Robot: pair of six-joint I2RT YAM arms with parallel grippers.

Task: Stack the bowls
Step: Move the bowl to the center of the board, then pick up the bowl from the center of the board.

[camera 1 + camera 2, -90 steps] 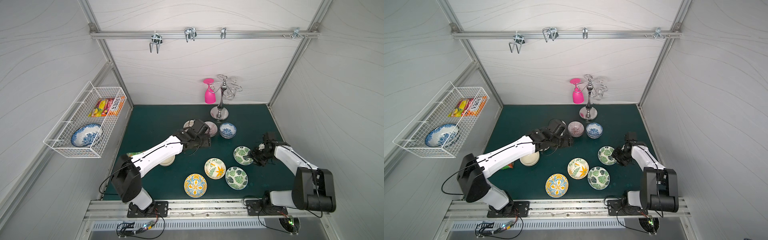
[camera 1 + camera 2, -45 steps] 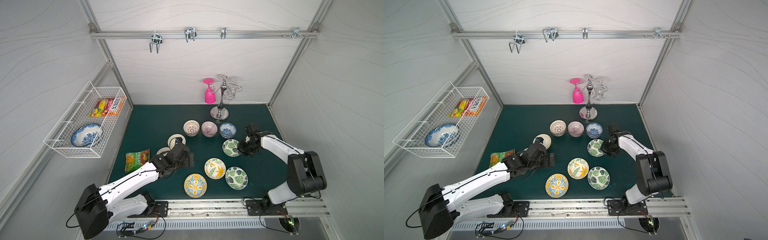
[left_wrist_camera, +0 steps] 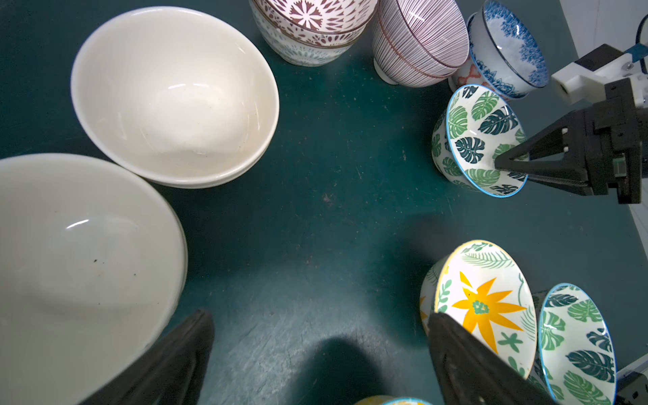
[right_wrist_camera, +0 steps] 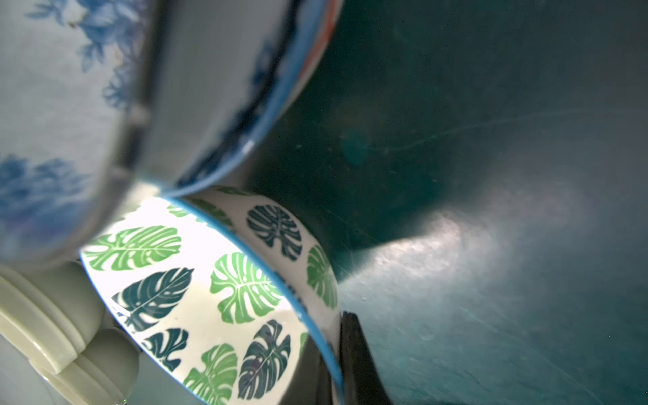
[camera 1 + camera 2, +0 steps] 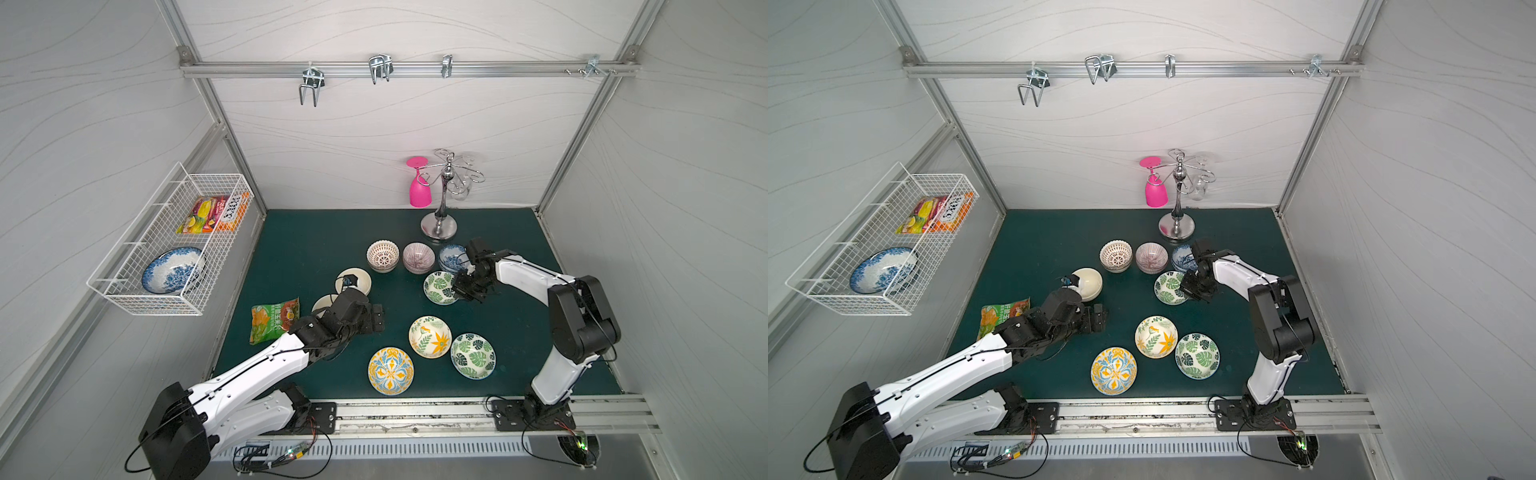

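On the left wall we see a wire basket [image 5: 124, 286] holding a blue-and-white dish [image 5: 172, 270] and snack packs [image 5: 212, 214]. On the mat [image 5: 311, 232], near its left edge, lies a green snack bag [image 5: 272, 319]. Just right of it sits the near cream bowl [image 5: 323, 301], partly under the left arm, with the cream stack [image 5: 363, 279] of two behind it. The left gripper [image 5: 377, 318] hovers over bare mat beside them, its jaws spread wide and empty.

Toward the back edge we find a close row: lattice bowl [image 5: 382, 255], striped bowl [image 5: 418, 257], blue-and-white bowl [image 5: 451, 257]. Near the front edge are the yellow-blue floral bowl [image 5: 390, 370], the yellow-flower bowl [image 5: 430, 336] and the loose leaf bowl [image 5: 473, 355], close together.

Just in front of the blue-and-white bowl, the right gripper [image 5: 461, 286] is pinched on the rim of the gripped leaf bowl [image 5: 439, 286]. We cannot tell whether that bowl is off the mat. A glass stand [image 5: 439, 226] bearing a pink glass [image 5: 417, 187] stands at the back edge.
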